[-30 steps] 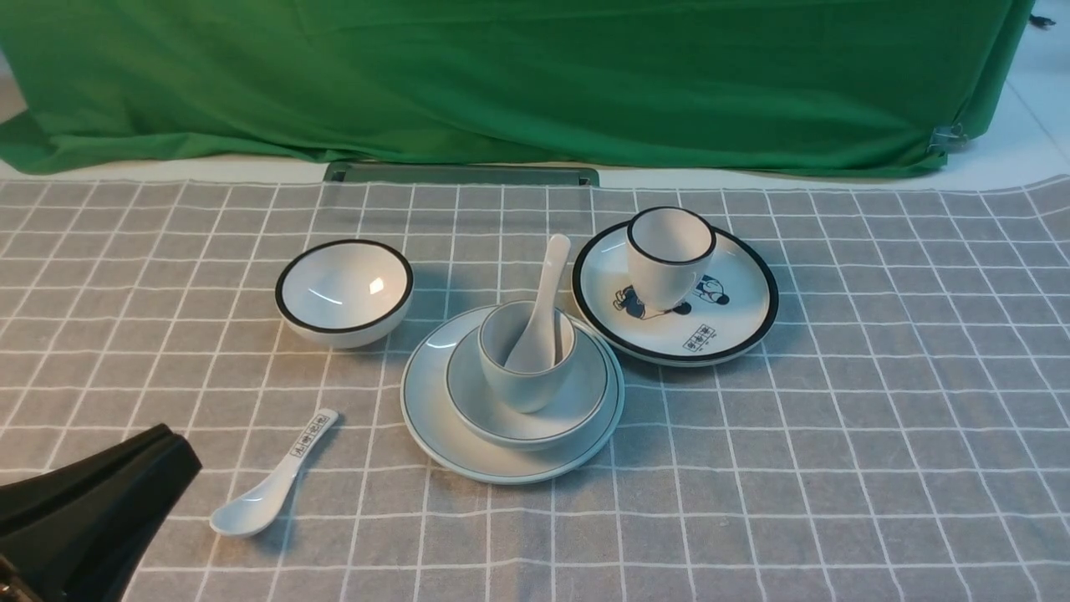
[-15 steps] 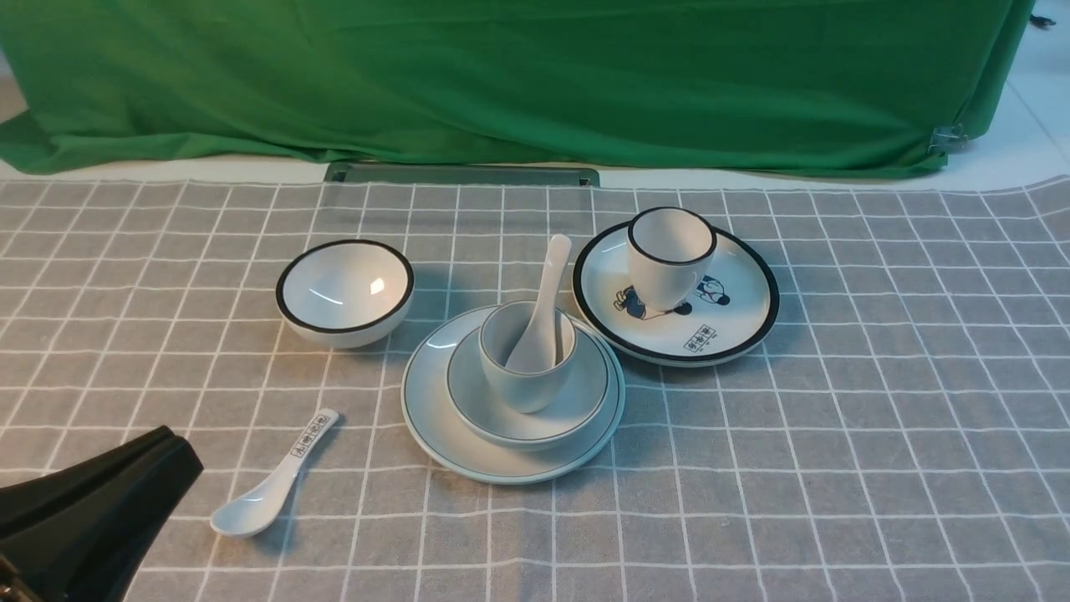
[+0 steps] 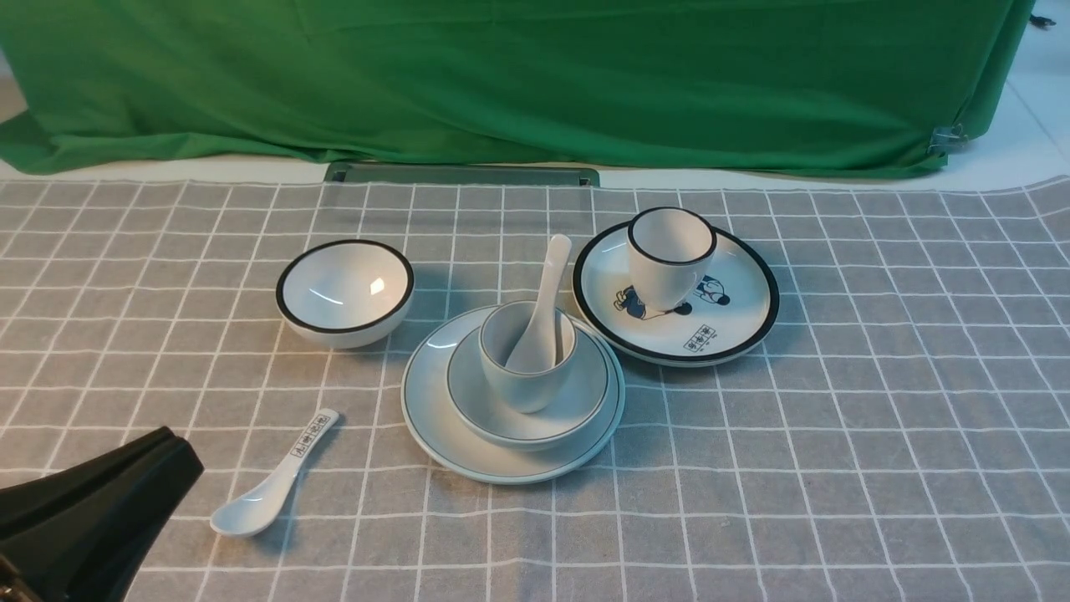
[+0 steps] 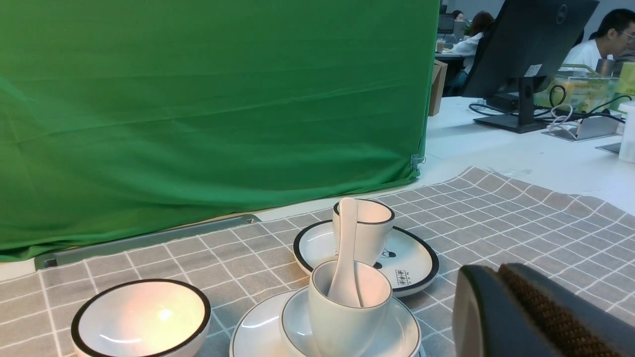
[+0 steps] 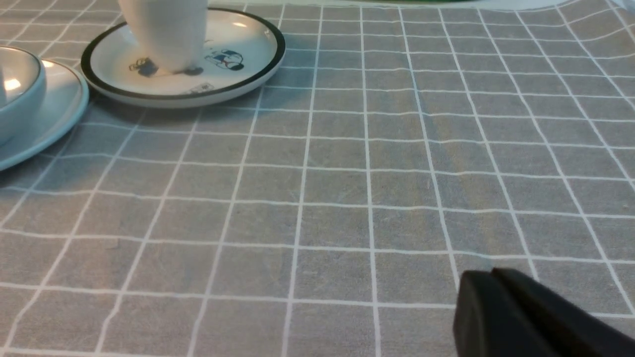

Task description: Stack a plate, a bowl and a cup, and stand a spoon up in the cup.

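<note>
The plate (image 3: 430, 435) lies mid-table with the bowl (image 3: 581, 401) on it. The cup (image 3: 527, 380) stands upright in the bowl. The spoon (image 3: 547, 284) stands in the cup, its handle leaning up and back. My left gripper (image 3: 171, 441) hovers high at the front left, well away from the stack, shut and empty. In the left wrist view its jaws (image 4: 488, 270) are pressed together beside the cup (image 4: 347, 322) and the spoon (image 4: 346, 248). My right gripper (image 5: 488, 275) is out of the front view. Its own view shows it shut over bare cloth, far from the plate (image 5: 54, 124).
A black-rimmed bowl (image 3: 344, 291) sits back left. A cartoon-print plate (image 3: 736, 313) with a black-rimmed cup (image 3: 669, 255) on it touches the stack's right side. A spoon with a printed handle (image 3: 272, 489) lies front left near my left gripper. A green cloth (image 3: 501, 75) closes off the back.
</note>
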`<state>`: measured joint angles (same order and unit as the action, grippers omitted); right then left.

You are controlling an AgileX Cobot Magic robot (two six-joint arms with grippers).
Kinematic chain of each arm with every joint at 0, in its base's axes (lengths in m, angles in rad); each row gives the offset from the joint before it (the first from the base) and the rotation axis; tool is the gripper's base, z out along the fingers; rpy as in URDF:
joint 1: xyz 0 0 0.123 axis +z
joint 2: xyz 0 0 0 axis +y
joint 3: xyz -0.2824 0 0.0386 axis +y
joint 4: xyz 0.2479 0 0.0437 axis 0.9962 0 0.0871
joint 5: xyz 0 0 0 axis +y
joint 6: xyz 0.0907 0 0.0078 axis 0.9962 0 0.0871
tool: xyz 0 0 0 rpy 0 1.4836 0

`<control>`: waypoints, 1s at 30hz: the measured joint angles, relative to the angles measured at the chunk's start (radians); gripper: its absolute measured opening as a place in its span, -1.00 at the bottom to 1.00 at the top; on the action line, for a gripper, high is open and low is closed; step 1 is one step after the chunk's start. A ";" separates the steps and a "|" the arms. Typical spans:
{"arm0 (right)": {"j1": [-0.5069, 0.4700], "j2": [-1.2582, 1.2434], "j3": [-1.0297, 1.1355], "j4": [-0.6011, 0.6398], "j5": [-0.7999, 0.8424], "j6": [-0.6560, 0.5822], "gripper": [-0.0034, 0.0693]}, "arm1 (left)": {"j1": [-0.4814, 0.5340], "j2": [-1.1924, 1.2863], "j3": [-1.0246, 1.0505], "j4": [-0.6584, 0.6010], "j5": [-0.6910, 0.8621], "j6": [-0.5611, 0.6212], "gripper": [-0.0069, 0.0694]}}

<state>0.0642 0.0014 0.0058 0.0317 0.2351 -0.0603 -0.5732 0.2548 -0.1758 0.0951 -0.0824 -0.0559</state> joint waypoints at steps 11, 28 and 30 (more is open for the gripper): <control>0.000 0.000 0.000 0.000 0.001 0.000 -0.67 | 0.063 -0.023 0.043 -0.011 -0.013 0.017 -0.78; 0.000 -0.001 0.000 0.000 -0.001 0.000 -0.58 | 0.654 -0.253 0.183 -0.202 0.333 0.130 -0.78; 0.000 -0.001 0.000 0.000 -0.001 0.000 -0.56 | 0.654 -0.253 0.183 -0.203 0.341 0.130 -0.78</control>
<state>0.0642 0.0006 0.0058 0.0318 0.2345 -0.0603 0.0804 0.0015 0.0076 -0.1077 0.2583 0.0744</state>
